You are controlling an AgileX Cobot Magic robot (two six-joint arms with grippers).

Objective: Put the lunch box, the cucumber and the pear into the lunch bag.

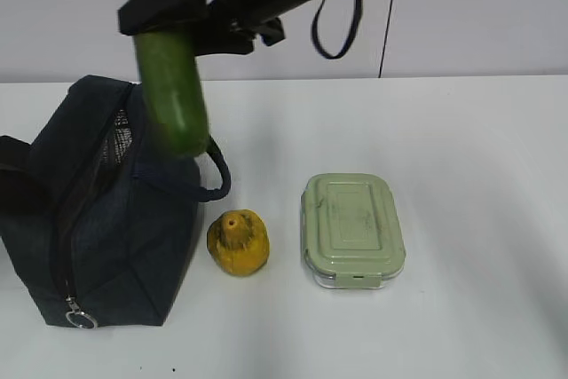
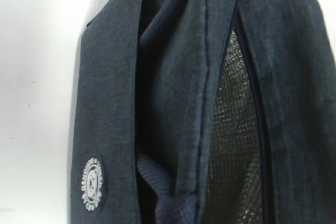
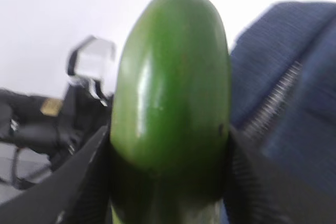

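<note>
Hanging upright in the right gripper (image 1: 169, 24), clamped on the cucumber (image 1: 173, 99), directly above the lunch bag (image 1: 98, 219) by the table's left edge. Showed only open zipper (image 2: 252, 103), left gripper unseen, shut. Squeezed cucumber between pads (image 3: 89, 182).

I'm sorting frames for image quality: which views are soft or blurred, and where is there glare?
Exterior view: the cucumber is smeared at its edges, while the pear and lunch box are sharp. Left wrist view: lunch bag fabric fairly crisp, table washed out white. Right wrist view: soft throughout, with glare streaks along the cucumber and a blurred background.
</note>
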